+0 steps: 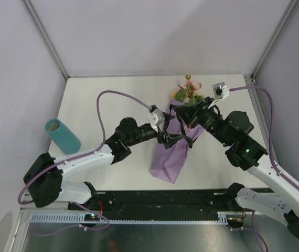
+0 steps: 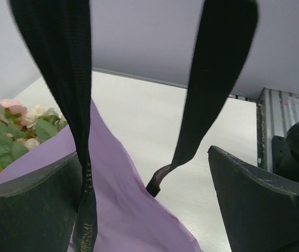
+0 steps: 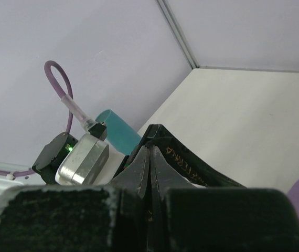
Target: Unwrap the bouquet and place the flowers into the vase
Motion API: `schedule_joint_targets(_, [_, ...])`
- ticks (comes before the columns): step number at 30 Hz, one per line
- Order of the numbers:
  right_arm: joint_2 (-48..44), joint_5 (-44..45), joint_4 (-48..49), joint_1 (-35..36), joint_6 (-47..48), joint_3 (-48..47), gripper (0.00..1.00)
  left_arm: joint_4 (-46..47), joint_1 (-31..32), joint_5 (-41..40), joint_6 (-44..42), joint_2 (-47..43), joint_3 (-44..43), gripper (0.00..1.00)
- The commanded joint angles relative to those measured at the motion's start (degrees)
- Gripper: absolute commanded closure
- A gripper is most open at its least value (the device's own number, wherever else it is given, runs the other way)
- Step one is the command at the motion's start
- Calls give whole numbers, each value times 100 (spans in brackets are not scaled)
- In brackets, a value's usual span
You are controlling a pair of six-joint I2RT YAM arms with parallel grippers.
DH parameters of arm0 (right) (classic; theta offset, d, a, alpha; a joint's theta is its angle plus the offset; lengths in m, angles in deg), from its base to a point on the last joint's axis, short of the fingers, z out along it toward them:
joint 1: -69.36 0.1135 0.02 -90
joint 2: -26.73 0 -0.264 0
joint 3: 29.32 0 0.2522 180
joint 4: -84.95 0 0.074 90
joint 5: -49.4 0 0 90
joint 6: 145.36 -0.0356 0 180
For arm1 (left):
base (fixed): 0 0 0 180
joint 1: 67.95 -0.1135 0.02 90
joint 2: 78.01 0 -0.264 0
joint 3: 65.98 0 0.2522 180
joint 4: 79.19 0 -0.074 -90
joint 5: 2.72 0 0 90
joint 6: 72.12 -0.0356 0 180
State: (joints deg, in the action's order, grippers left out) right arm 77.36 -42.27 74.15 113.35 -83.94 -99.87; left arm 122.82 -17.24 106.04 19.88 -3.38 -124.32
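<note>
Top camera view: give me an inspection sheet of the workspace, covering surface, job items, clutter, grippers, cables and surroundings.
Surface: white table; no spills or marks seen.
Job's things: bouquet lies mid-table, still wrapped in purple, with its flowers toward the far edge. The black ribbon is lifted above it. The teal vase is at the left, standing upright.
Clutter: nothing seen.
Grippers: left gripper is open, with ribbon strands hanging between its fingers. Right gripper is shut on the ribbon.
Cables: left purple cable loops above the table; right purple cable arcs along the right side.
Surroundings: pale walls, metal frame posts.
</note>
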Motion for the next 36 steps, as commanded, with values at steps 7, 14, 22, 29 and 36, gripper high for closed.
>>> schedule_joint_targets(7, [-104, -521, 220, -270, -542, 49, 100, 552, 102, 436, -183, 200, -158, 1])
schedule_joint_targets(14, [-291, -717, 468, -231, -1299, 369, 100, 719, 168, 319, -504, 543, -397, 16])
schedule_joint_targets(22, [-561, -132, -31, -228, -1135, 651, 65, 1012, 169, -895, -428, 459, -548, 96])
schedule_joint_targets(29, [-1147, 1726, -940, -302, -912, 1221, 29, 819, 134, -2562, -376, 121, -897, 100])
schedule_joint_targets(36, [-1254, 2031, -954, -611, -1416, 2051, 22, -263, 125, -3372, -130, -31, -1924, 100])
